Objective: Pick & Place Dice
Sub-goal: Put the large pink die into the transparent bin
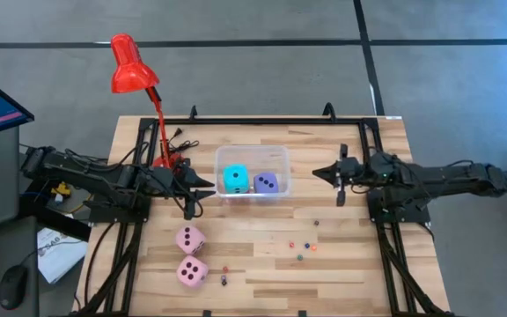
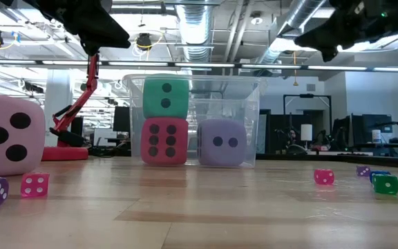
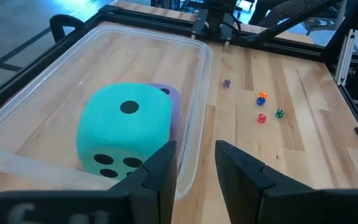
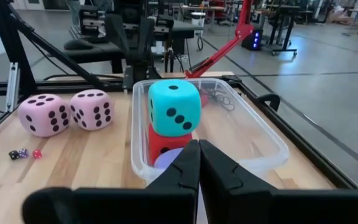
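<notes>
A clear plastic bin point(image 1: 280, 158) sits mid-table. Inside it the cyan die point(image 4: 174, 107) rests on top of the red die point(image 4: 159, 144), and the lavender die point(image 2: 221, 142) stands beside them on the bin floor. Two pink dice point(image 1: 190, 239) point(image 1: 192, 271) lie on the table near the bin's left front. My left gripper point(image 3: 194, 167) is open and empty, raised just left of the bin by the cyan die point(image 3: 124, 134). My right gripper point(image 4: 198, 158) is shut and empty, raised to the right of the bin.
A red desk lamp point(image 1: 130, 66) stands at the far left behind the bin. Several tiny coloured dice point(image 1: 304, 247) are scattered on the table's near right part, and a few point(image 2: 35, 184) lie by the pink dice. Black frame rails point(image 1: 372, 141) run along the table's edges.
</notes>
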You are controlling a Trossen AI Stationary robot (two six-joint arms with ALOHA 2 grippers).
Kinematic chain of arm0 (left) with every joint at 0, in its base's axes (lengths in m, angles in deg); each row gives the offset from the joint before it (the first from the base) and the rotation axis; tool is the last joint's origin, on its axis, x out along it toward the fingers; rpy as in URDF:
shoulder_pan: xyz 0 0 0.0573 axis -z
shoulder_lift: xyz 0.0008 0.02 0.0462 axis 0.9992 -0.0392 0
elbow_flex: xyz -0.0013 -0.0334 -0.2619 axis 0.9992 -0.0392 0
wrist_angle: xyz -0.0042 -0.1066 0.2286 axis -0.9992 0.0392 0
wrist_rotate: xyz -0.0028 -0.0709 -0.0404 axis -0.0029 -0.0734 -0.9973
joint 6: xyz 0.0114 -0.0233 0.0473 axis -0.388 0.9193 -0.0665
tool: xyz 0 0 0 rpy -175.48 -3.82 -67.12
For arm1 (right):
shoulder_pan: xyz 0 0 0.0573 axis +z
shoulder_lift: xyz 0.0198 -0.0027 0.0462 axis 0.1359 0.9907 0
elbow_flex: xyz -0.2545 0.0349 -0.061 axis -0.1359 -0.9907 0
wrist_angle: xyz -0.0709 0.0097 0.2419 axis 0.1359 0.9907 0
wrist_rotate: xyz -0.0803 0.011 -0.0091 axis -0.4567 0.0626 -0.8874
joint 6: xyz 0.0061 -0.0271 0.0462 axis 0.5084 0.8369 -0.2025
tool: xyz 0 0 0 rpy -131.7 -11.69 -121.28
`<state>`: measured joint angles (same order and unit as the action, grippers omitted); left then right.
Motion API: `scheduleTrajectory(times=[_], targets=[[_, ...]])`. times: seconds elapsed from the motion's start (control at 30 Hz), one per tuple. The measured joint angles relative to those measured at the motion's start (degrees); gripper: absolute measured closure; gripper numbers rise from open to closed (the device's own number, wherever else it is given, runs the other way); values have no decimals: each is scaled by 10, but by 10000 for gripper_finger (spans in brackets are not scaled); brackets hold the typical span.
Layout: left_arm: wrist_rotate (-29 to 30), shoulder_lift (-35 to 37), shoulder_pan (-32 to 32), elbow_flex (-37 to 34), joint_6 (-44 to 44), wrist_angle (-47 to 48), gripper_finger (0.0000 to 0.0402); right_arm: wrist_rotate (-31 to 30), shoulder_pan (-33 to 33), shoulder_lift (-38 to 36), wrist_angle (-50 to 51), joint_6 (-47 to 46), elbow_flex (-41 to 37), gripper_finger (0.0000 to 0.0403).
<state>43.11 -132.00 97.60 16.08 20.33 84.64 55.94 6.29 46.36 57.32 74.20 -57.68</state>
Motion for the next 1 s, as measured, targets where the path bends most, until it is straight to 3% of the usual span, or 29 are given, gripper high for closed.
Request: scheduleTrajectory(times=[0.5, 0.73, 1.0], targets=[[0, 0, 0, 0, 0, -4, 300, 2, 0, -172, -38, 23, -106, 403], [5, -1, -1, 0, 18, -108, 300, 4, 0, -246, -39, 27, -135, 403], [51, -90, 24, 6, 48, -152, 344, 5, 0, -281, -39, 27, -135, 403]])
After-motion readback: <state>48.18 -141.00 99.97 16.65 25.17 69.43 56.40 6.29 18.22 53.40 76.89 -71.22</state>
